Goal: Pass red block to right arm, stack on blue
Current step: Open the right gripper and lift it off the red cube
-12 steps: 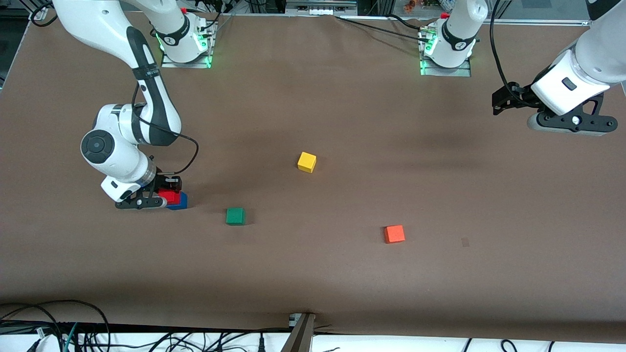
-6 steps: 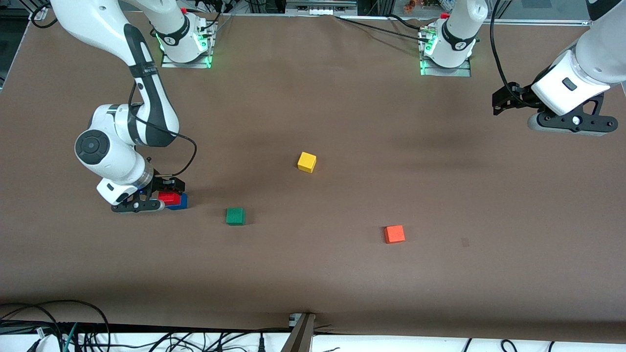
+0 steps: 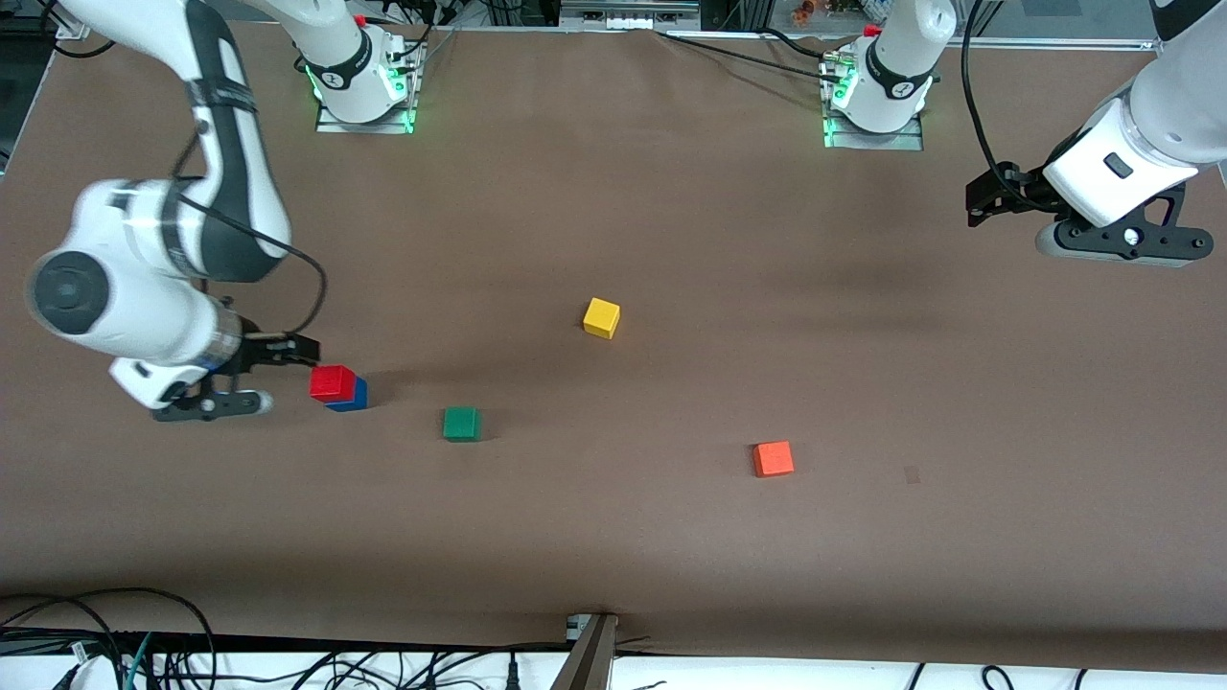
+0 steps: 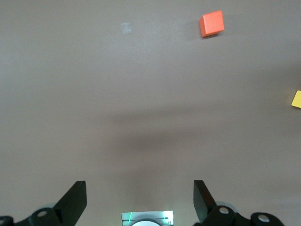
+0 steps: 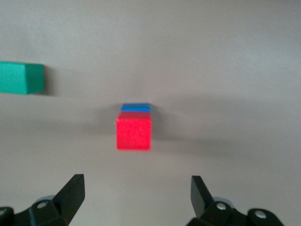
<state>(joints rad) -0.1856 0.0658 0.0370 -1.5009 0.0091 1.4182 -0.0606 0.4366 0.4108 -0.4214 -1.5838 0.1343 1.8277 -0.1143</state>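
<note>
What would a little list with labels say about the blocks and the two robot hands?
red block: sits on the blue block, nothing holding it
right gripper: fingers open, beside the stack, toward the right arm's end of the table
left gripper: fingers open, up in the air over bare table, waiting
green block: alone on the table
yellow block: alone
orange block: alone
</note>
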